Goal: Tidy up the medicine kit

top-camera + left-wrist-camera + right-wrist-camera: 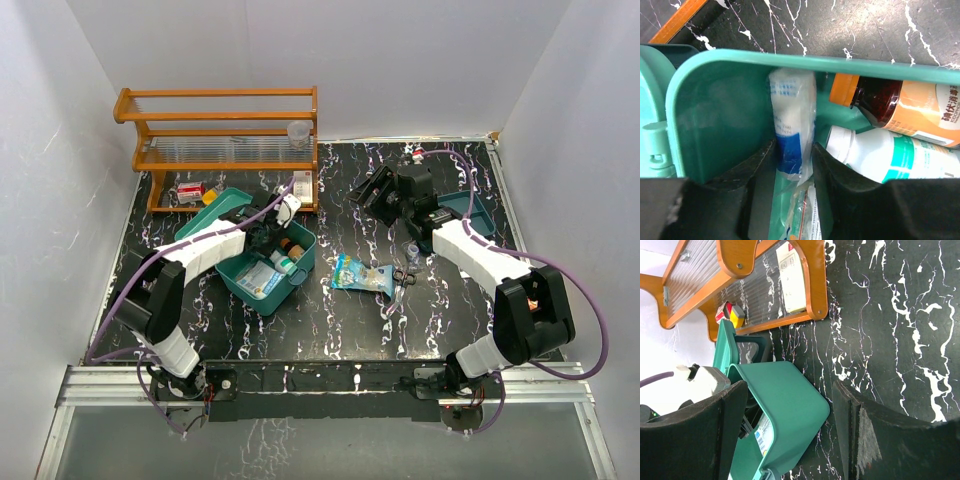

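The medicine kit (pixel 295 290) is a teal-green plastic box with rounded corners. It sits on the left-centre of the black marbled bench (pixel 340 330), just in front of the one wooden rack (pixel 215 95). Its single lid (pixel 215 212) is thrown back on the hinge toward that rack, so the inside is open to me. My left claw (pixel 793 147) reaches down into the box, its two black fingers pinching a white-and-blue packet (pixel 790 100) that lies on its side on the box floor. Beside the packet I count two bottles lying on their sides and touching each other: one brown bottle (pixel 880 102) with an orange cap, and one white bottle (pixel 880 155) with a teal label. My right claw (pixel 790 387) hangs over bare bench to the right of the box, fingers spread wide with nothing between them. One blue-green pouch (pixel 358 273) lies flat on the bench right of the kit, apart from it.
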{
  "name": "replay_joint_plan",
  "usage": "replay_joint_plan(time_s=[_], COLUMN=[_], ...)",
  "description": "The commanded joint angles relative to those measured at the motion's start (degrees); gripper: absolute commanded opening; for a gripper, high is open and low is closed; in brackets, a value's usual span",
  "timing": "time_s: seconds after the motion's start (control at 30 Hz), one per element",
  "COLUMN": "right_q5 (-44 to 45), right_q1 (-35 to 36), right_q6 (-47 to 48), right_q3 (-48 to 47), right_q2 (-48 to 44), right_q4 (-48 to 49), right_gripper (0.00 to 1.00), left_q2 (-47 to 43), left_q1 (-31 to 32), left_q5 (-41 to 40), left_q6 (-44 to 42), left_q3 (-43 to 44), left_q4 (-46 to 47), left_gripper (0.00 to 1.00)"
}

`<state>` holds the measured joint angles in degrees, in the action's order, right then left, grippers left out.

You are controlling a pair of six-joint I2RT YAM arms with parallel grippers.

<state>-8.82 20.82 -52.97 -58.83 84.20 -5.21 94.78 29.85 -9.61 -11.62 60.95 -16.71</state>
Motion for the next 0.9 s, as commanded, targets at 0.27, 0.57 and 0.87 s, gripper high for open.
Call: replay_joint_plan(time_s=[0.27,0.57,0.87], right_q5=[-0.5,2.4,15.6], right_q1=[-0.7,-1.0,-5.6], right_q6=[-0.9,0.0,10.9], right_q3=[0.6,0.2,-3.0], right_q2=[-0.9,-2.3,-5.3], right_q4=[3.6,0.5,-12.5], right_gripper=[0.66,0.66,0.67], left_q2=[-6.2,-11.2,-19.2], left_q1=[0.3,0.4,0.1], left_q5=[1.7,3.3,6.0], left_q6=[0.4,6.1,14.8], left_q3=[2.0,3.3,11.2], left_q4=[-1.4,-2.5,-3.6], left_gripper=[0.39,0.28,0.45])
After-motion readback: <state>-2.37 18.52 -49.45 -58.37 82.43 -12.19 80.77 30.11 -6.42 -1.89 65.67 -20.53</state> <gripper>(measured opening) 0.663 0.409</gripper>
